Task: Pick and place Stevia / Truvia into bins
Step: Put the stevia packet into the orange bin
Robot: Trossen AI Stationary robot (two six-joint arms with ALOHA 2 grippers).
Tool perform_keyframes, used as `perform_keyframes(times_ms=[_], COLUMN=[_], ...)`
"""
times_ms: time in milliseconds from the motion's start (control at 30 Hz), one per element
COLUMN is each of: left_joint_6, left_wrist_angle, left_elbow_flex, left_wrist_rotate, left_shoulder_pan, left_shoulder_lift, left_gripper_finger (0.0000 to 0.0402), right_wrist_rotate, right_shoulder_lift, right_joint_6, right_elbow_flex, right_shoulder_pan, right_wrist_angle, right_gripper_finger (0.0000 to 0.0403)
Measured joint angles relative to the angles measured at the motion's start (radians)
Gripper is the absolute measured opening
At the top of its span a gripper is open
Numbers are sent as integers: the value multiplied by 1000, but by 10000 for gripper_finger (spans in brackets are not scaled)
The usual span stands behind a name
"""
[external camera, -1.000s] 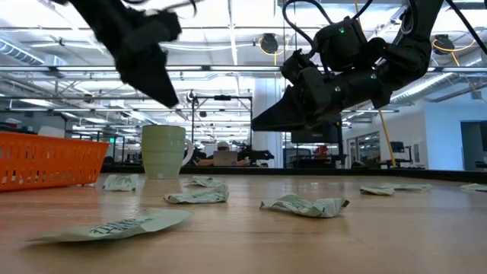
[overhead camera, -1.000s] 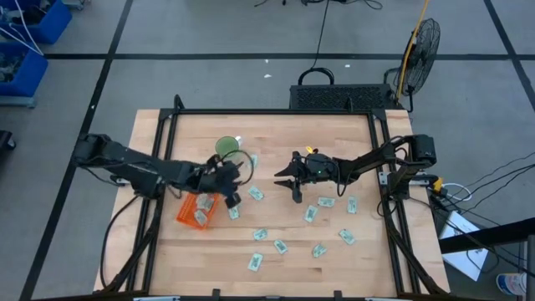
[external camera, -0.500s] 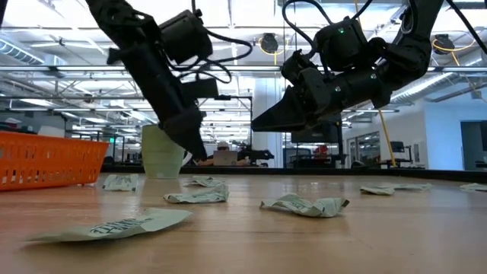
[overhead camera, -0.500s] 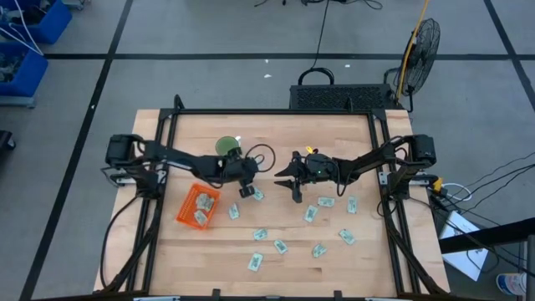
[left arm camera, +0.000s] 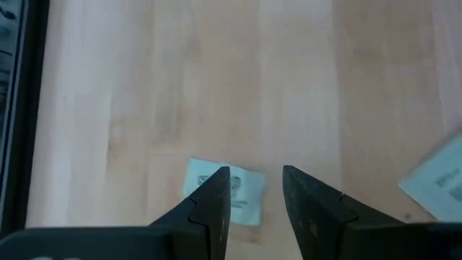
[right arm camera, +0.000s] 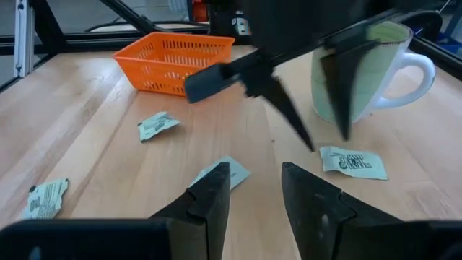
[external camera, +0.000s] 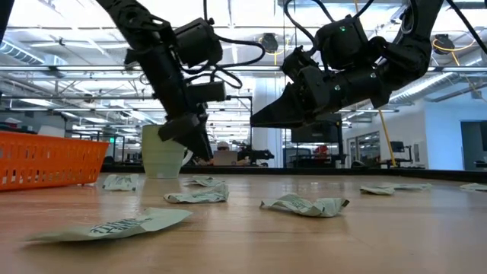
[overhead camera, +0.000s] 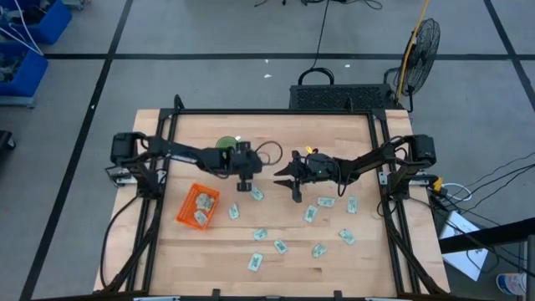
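Note:
Several white-and-green Stevia packets (overhead camera: 310,214) lie flat on the wooden table, most of them right of the orange bin (overhead camera: 185,209). The bin stands left of centre and holds a few packets. My left gripper (overhead camera: 244,189) hovers open to the right of the bin and the green cup, fingers pointing down. One packet (left arm camera: 242,198) lies on the table below it, between the fingertips in the left wrist view, untouched. My right gripper (overhead camera: 288,186) hangs open above the middle of the table, facing the left gripper (right arm camera: 289,108) and the bin (right arm camera: 177,58).
A round green cup (overhead camera: 226,146) with a handle stands on the far side of the left gripper, close to it (external camera: 163,151). More packets (external camera: 303,205) lie toward the near and right edges. Black frame rails run along the table's sides.
My left gripper has swung away from above the orange bin toward the table's right and come down, ending low over the packets beside the cup. The right arm has kept still. No packet has moved.

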Motion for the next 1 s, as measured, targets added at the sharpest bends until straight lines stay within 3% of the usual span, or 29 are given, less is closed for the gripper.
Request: perform_keyframes(times_ms=[300, 400, 467, 533, 833, 1000], left_joint_6=[99, 183, 188, 178, 139, 97], left_wrist_angle=[-132, -255, -320, -360, -369, -370], left_elbow_flex=[121, 188, 236, 278, 311, 298], left_wrist_rotate=[89, -1, -99, -129, 121, 83], left_shoulder_pan=[57, 51, 46, 47, 82, 98], left_shoulder_lift=[95, 173, 210, 233, 243, 243], left_gripper_finger=[133, 133, 133, 133, 133, 133], right_wrist_rotate=[0, 0, -1, -3, -3, -3], right_shoulder_lift=[0, 0, 0, 0, 0, 0], right_joint_6=[-1, 0, 0, 0, 0, 0], right_elbow_flex=[0, 0, 0, 0, 0, 0], right_shoulder_pan=[0, 0, 0, 0, 0, 0], right_wrist_angle=[13, 16, 15, 14, -1, -8], right_gripper_finger=[121, 121, 121, 121, 121, 121])
